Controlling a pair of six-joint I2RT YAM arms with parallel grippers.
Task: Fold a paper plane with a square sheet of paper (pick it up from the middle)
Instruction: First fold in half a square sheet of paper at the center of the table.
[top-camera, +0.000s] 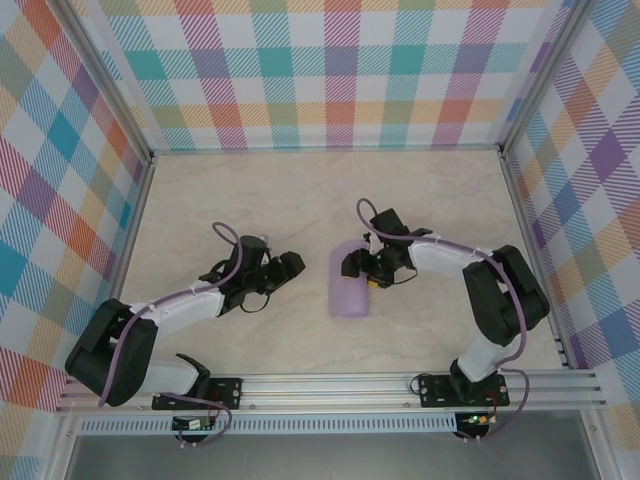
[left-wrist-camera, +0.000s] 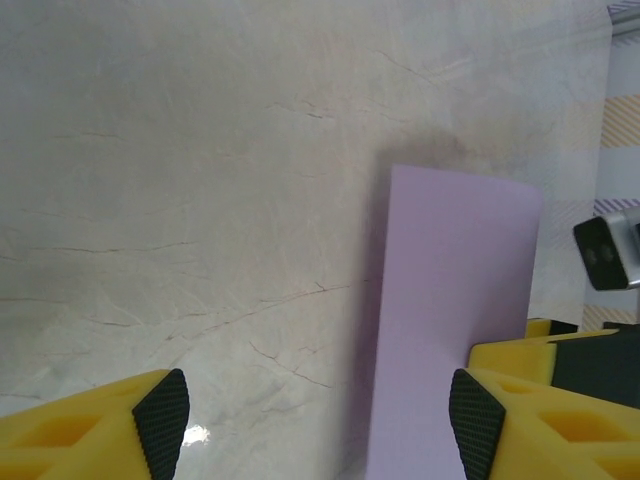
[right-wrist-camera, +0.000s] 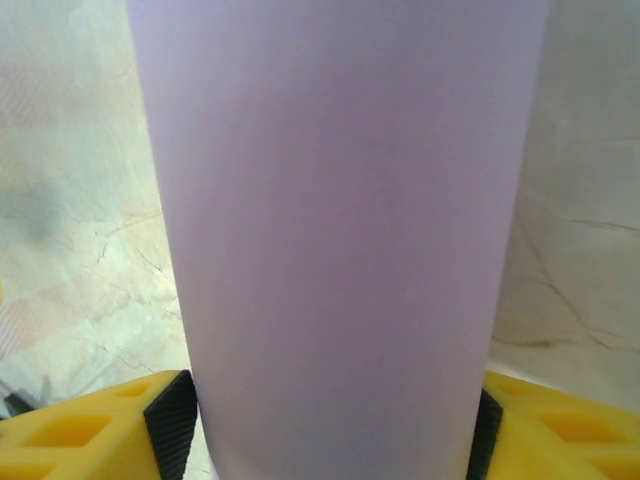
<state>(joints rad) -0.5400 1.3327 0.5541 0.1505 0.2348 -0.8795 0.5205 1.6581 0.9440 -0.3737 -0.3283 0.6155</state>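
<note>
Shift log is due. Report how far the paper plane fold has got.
Done: the square sheet of paper looks folded once into a narrow rectangle. In hand: the right gripper has the paper between its pads, though whether it grips is unclear; the left gripper hangs open beside the paper, apart from it. Left: no pointed nose or wings show, so nearly all the folds remain.
</note>
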